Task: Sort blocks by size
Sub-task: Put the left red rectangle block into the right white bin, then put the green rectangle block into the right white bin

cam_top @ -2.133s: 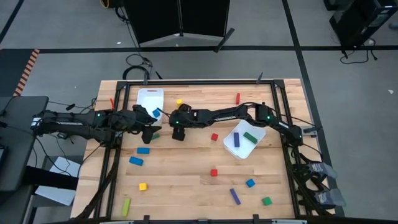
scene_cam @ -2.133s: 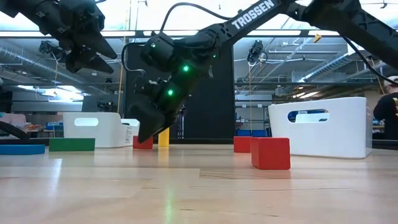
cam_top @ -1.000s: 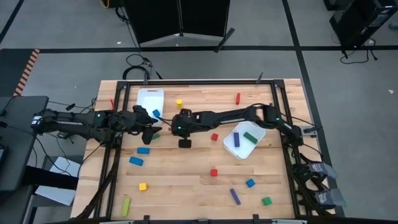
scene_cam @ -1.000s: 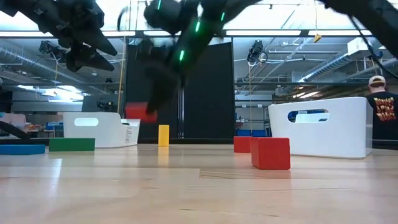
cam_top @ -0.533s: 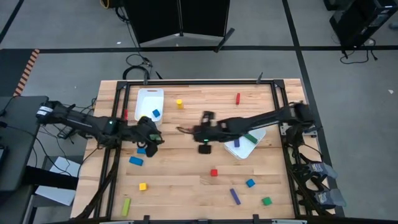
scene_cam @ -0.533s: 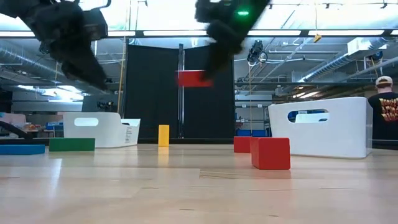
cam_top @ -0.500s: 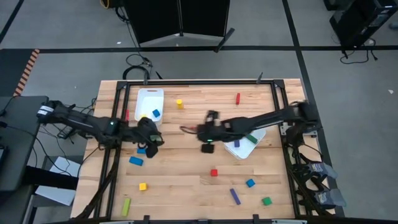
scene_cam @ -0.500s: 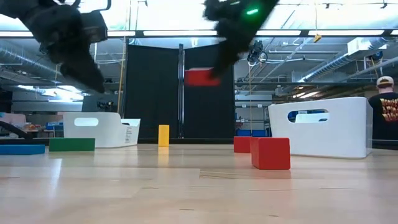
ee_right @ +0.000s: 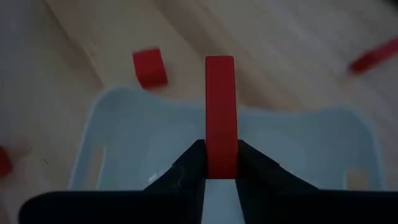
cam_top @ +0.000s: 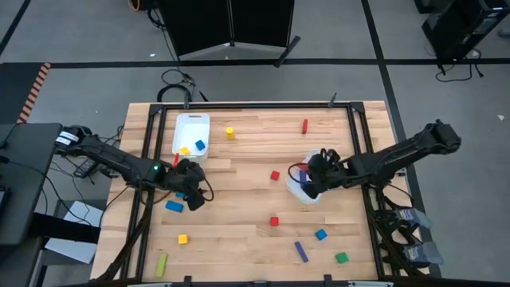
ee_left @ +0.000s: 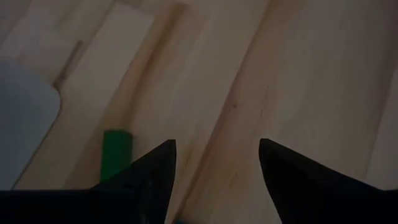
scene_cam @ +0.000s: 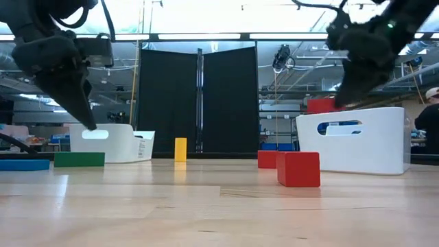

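your right tool gripped the red bar above the right bin; left tool hung wide; release off-centre and it could land outside.

A: Where was the right gripper?
B: Over the right bin.
A: And the left gripper?
B: Beside a blue block, below the left bin.

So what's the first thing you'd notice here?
The right gripper holds a long red bar block in the air above the white plastic bin on the table's right side. The left gripper hangs open over the wooden table, where small coloured blocks lie scattered.
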